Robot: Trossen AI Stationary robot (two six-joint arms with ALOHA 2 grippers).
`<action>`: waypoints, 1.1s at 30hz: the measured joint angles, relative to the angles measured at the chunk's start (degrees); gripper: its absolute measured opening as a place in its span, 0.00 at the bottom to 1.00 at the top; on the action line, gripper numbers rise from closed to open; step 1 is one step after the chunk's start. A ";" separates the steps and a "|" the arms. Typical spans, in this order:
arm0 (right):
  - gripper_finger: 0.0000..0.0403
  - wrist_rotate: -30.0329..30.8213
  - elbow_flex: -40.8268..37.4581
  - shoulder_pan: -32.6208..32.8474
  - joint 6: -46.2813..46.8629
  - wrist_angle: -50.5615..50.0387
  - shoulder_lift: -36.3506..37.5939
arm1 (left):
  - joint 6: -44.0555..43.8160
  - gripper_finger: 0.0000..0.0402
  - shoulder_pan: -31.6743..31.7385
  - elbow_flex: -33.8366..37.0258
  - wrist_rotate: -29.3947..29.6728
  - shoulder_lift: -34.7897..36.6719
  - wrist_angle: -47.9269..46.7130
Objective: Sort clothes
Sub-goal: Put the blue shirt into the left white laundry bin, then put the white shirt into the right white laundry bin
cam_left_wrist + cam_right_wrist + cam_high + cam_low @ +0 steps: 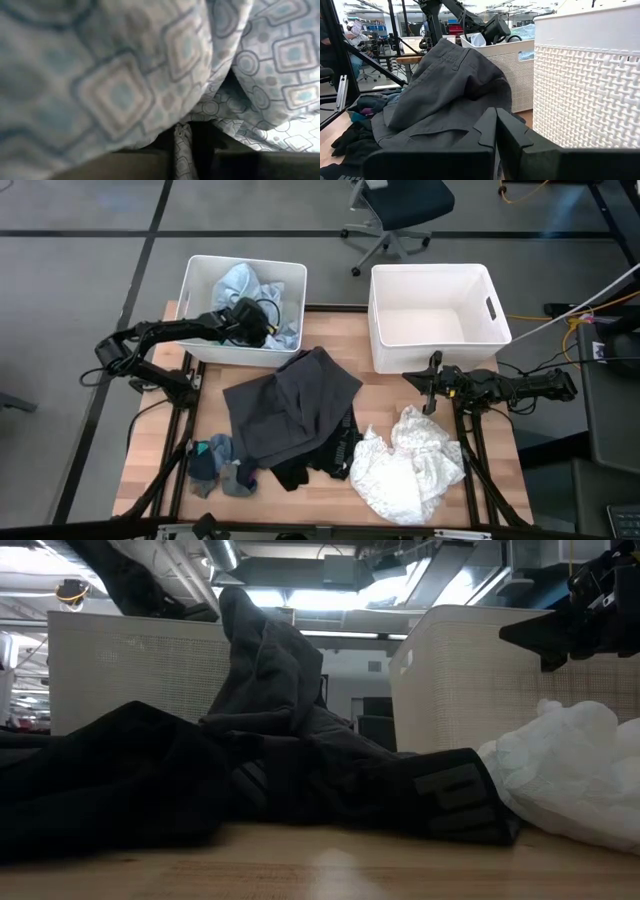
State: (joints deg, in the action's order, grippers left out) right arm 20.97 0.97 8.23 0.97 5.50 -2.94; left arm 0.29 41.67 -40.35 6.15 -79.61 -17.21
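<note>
Left gripper [262, 326] in the left bin [196, 278], fingers pinching the pale blue patterned cloth [125, 75]; right gripper [428, 380] closed, empty, beside the white garment [410, 465]

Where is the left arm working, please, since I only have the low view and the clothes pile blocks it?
Observer: The left gripper is down in the left bin, against a pale blue garment.
Operator: Is anything in the right bin?
Observer: No, the right bin is empty inside.
Operator: And the right gripper?
Observer: The right gripper hangs just in front of that bin, fingers shut, holding nothing.
</note>
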 joint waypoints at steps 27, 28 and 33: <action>0.03 0.00 0.00 -0.02 -0.98 0.65 0.02 | 0.54 0.39 -3.37 -25.47 -3.88 16.83 -20.98; 0.03 0.01 0.00 -0.02 -0.98 0.72 0.02 | 0.27 0.39 -4.26 -25.77 -5.61 17.82 -19.40; 0.03 -0.22 0.00 -0.02 -1.17 0.94 0.02 | -2.08 0.39 -10.99 -25.82 -13.71 20.69 -12.28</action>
State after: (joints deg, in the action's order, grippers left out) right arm 20.75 0.97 8.21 -0.19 6.44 -2.92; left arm -1.78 30.69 -66.17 -7.55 -58.92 -29.49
